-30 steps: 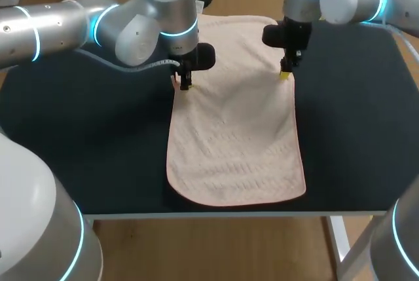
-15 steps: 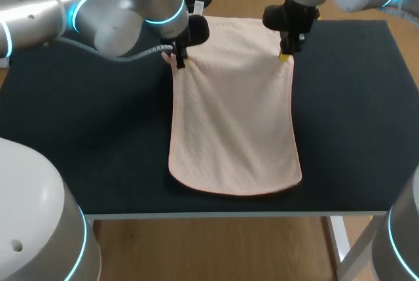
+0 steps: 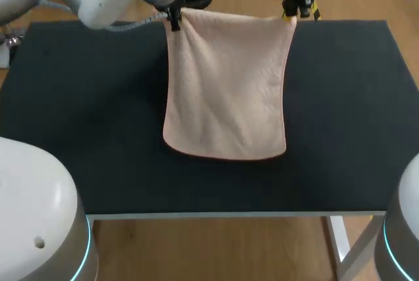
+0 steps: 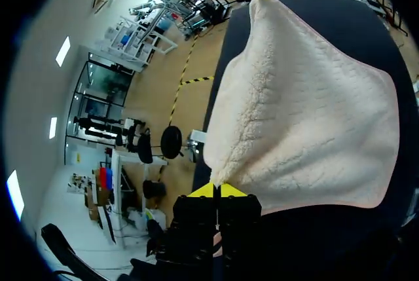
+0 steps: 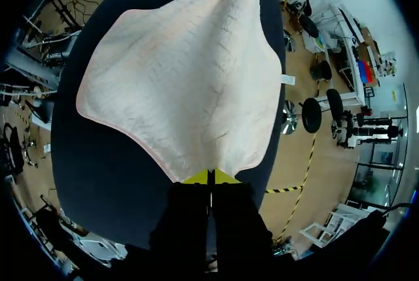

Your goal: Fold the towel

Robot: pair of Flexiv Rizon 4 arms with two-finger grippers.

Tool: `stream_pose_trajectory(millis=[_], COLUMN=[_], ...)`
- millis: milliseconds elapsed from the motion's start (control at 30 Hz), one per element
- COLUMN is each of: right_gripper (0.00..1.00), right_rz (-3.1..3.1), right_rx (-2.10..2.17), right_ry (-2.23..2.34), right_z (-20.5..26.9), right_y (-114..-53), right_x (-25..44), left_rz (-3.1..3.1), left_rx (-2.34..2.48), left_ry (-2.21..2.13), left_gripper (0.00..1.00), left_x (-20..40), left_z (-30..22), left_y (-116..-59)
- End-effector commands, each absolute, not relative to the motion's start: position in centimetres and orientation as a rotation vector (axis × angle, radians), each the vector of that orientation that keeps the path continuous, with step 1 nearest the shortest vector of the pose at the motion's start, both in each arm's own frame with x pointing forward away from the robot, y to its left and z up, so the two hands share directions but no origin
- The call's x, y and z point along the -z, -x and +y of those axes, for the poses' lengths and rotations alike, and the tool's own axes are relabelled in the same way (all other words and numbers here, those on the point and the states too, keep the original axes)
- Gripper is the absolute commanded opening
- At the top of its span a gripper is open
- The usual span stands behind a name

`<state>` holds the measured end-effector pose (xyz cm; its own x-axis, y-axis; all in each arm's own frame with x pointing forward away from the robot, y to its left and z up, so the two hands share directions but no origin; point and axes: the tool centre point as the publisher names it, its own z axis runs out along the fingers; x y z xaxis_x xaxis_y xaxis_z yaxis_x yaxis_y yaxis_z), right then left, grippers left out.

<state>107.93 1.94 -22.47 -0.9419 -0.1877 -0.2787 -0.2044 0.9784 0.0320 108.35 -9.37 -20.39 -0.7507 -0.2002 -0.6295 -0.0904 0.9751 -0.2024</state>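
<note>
The black desk (image 3: 78, 97) lay under the whole scene. The pale pink towel (image 3: 226, 91) was over its middle and far part, lifted by its two far corners and spread as one sheet between the two arms. Its near edge, with rounded corners, hung low toward the desk, and I could not tell if it touched the surface.

The left claw (image 3: 174, 19) was pressed together on the towel's left corner. In the left wrist view its yellow tips met with only a small bit of cloth between them. The right claw (image 3: 291, 11) pinched the right corner in the same way, fully closed on the fabric.

In my judgement the fold had not begun, and the towel was still being lifted by its held edge. Each grip had very little cloth, so a quick pull could let one corner slip out, and the towel would then drop in a heap. If one claw travelled faster or lower than the other, the edges would land crooked. If the low edge dragged on the desk, the cloth could bunch up under the fold
</note>
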Motion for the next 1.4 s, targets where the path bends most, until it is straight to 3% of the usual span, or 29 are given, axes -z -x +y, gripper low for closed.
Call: stream_pose_trajectory(millis=[33, 500, 900, 1400], right_gripper=[0.00, 0.00, 0.00, 0.00], right_rz=[2.827, 2.606, 2.492, 2.532], right_rx=[-0.076, -0.057, -0.070, -0.102], right_ry=[0.306, 0.295, 0.346, 0.383], right_z=[1.9, 2.1, 3.8, 2.8], right_y=[-109.4, -115.9, -119.7, -119.2], right_x=[18.0, 8.2, 4.3, 7.8], left_rz=[2.381, 2.150, 1.990, 2.199], left_rx=[0.182, 0.174, 0.179, 0.162], left_ry=[0.237, 0.343, 0.419, 0.402], left_gripper=[0.00, 0.00, 0.00, 0.00], left_x=[17.8, 8.9, 2.3, 10.0], left_z=[-9.7, -8.9, -7.6, -9.2], left_y=[-109.1, -116.9, -118.9, -111.6])
